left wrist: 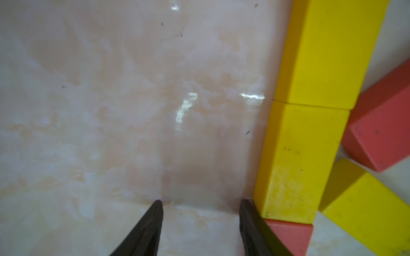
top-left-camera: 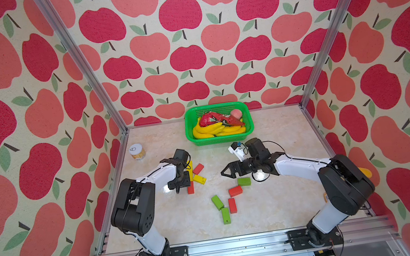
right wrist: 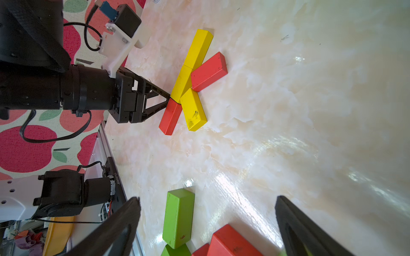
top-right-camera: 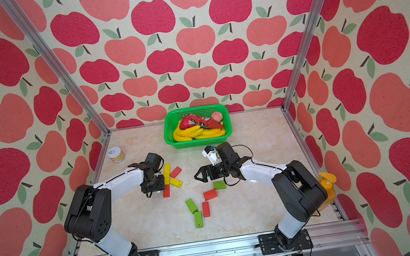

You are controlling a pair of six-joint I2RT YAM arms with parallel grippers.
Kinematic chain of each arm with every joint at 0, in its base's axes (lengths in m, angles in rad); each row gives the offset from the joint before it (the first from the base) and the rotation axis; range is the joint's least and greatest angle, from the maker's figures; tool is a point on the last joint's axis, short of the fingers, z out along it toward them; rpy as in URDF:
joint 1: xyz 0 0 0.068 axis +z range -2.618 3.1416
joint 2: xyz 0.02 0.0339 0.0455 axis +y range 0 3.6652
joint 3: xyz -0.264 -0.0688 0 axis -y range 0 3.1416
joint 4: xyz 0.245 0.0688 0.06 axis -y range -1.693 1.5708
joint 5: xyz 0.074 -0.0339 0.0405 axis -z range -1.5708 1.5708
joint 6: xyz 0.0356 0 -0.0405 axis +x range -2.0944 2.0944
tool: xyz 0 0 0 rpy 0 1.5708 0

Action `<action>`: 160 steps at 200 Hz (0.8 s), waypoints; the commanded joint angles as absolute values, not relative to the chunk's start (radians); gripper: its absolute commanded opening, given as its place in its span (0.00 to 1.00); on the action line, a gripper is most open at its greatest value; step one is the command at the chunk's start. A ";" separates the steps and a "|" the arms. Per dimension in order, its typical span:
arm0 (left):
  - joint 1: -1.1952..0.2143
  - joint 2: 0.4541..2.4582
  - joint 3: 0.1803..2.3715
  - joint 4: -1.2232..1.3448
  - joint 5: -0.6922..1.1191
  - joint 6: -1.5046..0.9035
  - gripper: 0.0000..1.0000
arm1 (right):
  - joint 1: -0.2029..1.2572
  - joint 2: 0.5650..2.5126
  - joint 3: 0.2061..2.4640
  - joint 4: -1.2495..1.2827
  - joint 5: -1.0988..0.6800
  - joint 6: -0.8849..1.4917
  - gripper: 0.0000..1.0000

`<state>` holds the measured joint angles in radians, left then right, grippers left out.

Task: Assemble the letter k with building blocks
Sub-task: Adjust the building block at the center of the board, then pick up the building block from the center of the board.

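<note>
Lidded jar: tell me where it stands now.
In both top views the jar stands on the table, at its left edge toward the back, well left of the green basket.

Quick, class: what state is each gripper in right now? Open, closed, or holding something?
Left gripper: open, holding nothing.
Right gripper: wide open, holding nothing.

Blocks on table (basket behind them)

Five-block K cluster, yellow-red, flat; five loose blocks nearby.
</note>
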<state>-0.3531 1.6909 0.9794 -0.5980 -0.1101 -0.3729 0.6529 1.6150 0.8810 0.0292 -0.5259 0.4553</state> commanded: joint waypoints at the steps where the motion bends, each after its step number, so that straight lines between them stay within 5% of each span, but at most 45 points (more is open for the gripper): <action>1: -0.345 1.717 0.999 -0.640 -0.162 -0.383 0.59 | 0.659 1.614 0.864 0.037 -0.543 0.470 0.98; 47: -0.359 1.568 1.008 -0.727 -0.322 -0.415 0.60 | 0.678 1.570 0.917 -0.085 -0.461 0.372 0.97; 80: -0.404 1.350 1.002 -0.725 -0.378 -0.350 0.90 | 0.718 1.553 1.016 -0.297 -0.344 0.214 0.96; 89: -0.411 1.303 0.989 -0.699 -0.327 -0.315 1.00 | 0.726 1.556 1.026 -0.330 -0.333 0.203 0.94; 160: -0.405 1.243 0.917 -0.545 0.465 -0.137 0.98 | 0.734 1.558 1.059 -0.565 -0.121 0.007 0.92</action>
